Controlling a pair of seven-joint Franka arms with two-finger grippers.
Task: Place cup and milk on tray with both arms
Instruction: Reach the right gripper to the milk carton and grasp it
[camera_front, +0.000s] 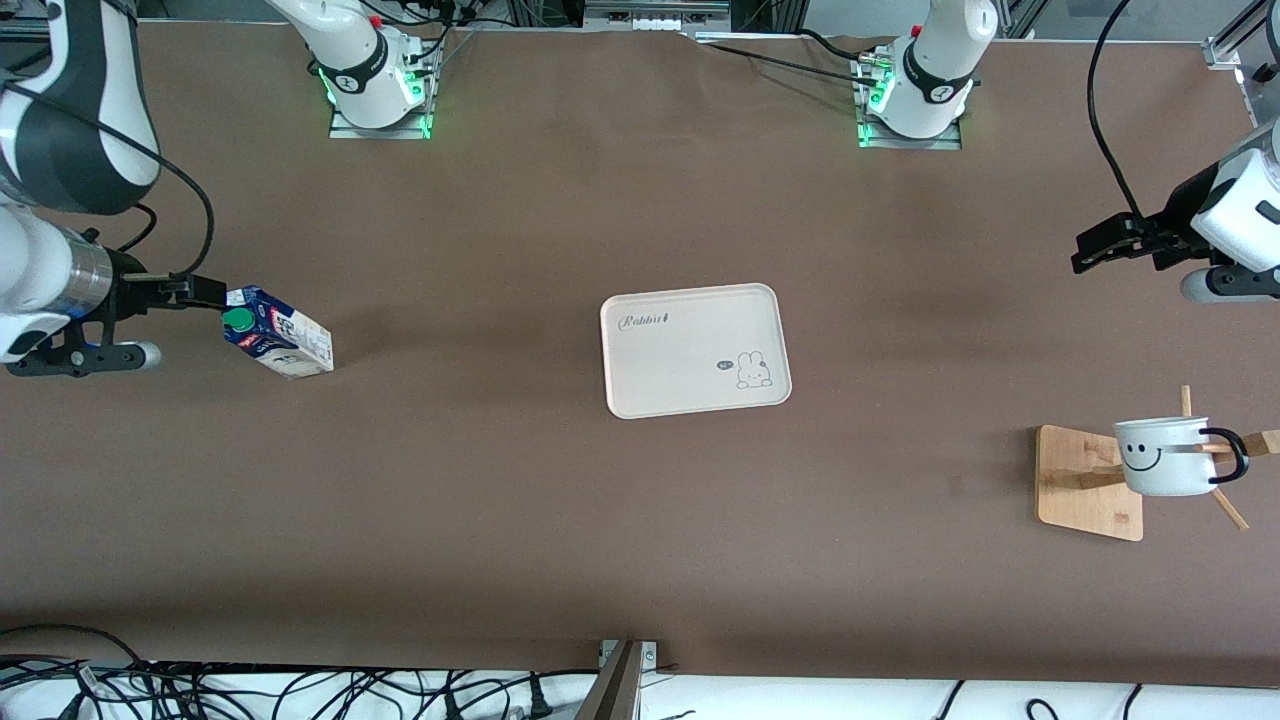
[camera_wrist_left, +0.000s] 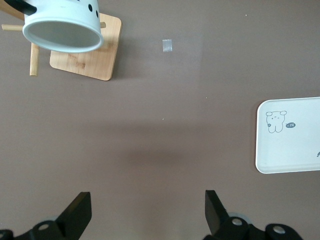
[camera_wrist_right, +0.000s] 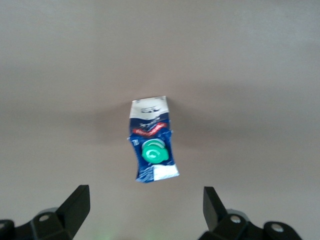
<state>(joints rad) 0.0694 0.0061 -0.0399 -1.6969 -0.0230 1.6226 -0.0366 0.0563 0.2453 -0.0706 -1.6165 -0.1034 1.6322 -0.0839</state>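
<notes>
Now, starting with the front view: you have the milk (camera_front: 278, 345) standing on the table (camera_front: 500, 520) toward the right arm's end, well apart from the tray (camera_front: 695, 350), which sits mid-table at about 3 o'clock from the carton. The right gripper (camera_front: 205, 290) hovers just beside the carton's gable, at roughly its 10 o'clock, so that arm is plainly the nearer one for the milk. The cup (camera_front: 1165, 457) hangs by its handle on the wooden rack (camera_front: 1088, 482) toward the left arm's end, at about 4 o'clock from the tray, and the left gripper (camera_front: 1100, 243) hangs over bare table at the cup's 12 o'clock, near but not touching. Turning to the left wrist view, you see the left gripper (camera_wrist_left: 147, 212) with its fingers spread wide and nothing between them; the cup (camera_wrist_left: 62, 25) and the rack (camera_wrist_left: 95, 55) lie off at 11 o'clock, the tray (camera_wrist_left: 290, 137) at 2 o'clock. Finally, in the right wrist view, the right gripper (camera_wrist_right: 145, 210) is likewise spread and empty, with the milk (camera_wrist_right: 152, 140) straight ahead at 12 o'clock, green cap facing the camera, its long axis running along the line of approach between the fingers.
</notes>
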